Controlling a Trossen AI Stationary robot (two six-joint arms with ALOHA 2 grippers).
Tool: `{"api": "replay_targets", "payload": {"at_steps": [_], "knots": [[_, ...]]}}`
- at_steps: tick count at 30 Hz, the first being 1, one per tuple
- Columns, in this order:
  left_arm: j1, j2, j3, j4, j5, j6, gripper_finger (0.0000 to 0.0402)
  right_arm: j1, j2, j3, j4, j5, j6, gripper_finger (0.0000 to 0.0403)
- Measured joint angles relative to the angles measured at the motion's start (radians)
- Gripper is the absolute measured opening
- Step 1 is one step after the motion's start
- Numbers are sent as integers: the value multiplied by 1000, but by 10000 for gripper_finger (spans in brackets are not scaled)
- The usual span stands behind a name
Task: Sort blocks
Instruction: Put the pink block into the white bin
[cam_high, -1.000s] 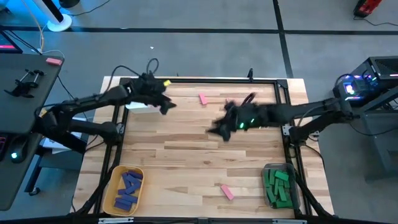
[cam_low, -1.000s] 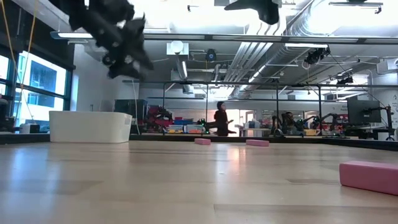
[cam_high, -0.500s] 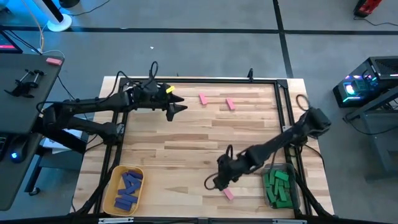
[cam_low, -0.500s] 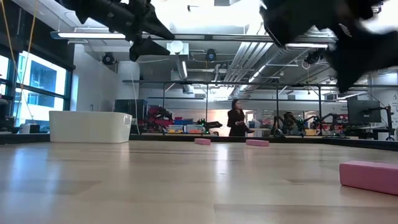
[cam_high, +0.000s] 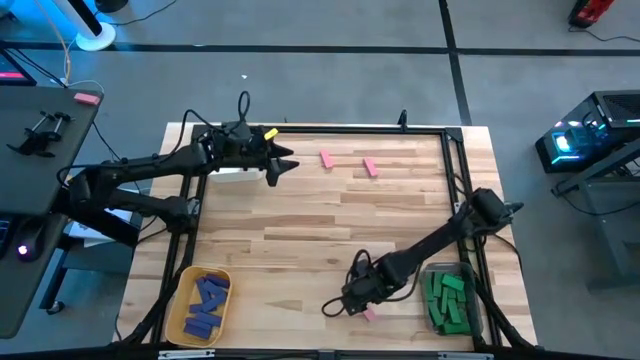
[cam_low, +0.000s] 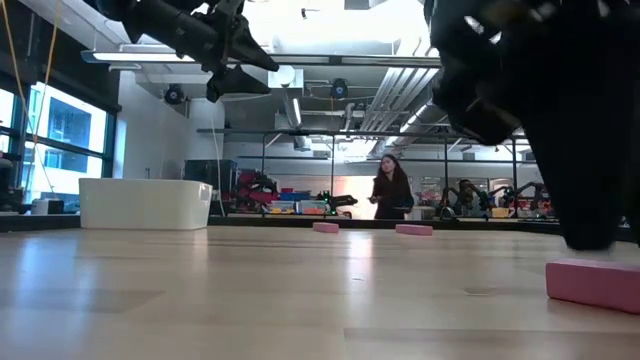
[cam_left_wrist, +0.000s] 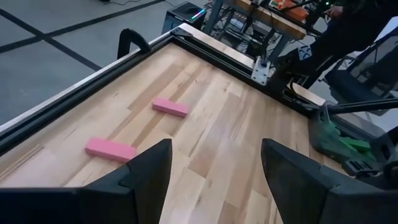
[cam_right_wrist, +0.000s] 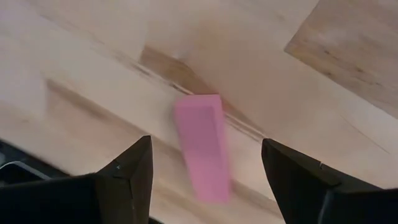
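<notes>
Hovering low over the near edge of the tabletop (cam_high: 300, 230), right hand (cam_high: 350, 300) with fingers spread wide, released, straddling a pink block (cam_right_wrist: 202, 146) lying flat on the wood, not touching it in the right wrist view; same pink block at the hand's tip in the high view (cam_high: 367, 314) and just under the dark arm in the low view (cam_low: 590, 282). Held up near the far left corner, left hand (cam_high: 283, 165) likewise released, gripping nothing, beside a white bin (cam_low: 145, 203). Lying well apart from the first, near the far edge: two more pink blocks (cam_high: 327, 159) (cam_high: 370, 167). Filling the yellow bin (cam_high: 183, 310) at near left, blue-purple blocks (cam_high: 207, 300); filling the clear bin (cam_high: 440, 270) at near right, green blocks (cam_high: 447, 300)
</notes>
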Motion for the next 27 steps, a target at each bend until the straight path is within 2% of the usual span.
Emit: {"api": "replay_targets", "payload": {"at_steps": [9, 12, 15, 20, 21, 25, 27], "knots": [[0, 0, 0, -5, 2, -24, 230, 2, 69, 8, -16, -30, 27, 231], [0, 0, 0, 3, 2, -26, 230, 3, 76, 9, -58, -28, 29, 218], [0, -9, 0, 24, 2, -26, 230, 4, 77, 10, -104, -25, 13, 166], [0, -37, 0, 122, 2, -26, 230, -5, 78, 9, -132, -14, -84, 26], [0, -46, 0, 148, 2, -18, 230, -11, 77, 13, -138, -6, -112, 17], [0, -117, 5, 209, 2, 85, 230, -71, 82, 48, -175, -33, -278, 24], [0, -160, 24, 206, 1, 147, 230, -111, 85, 86, -225, 13, -392, 13]]}}
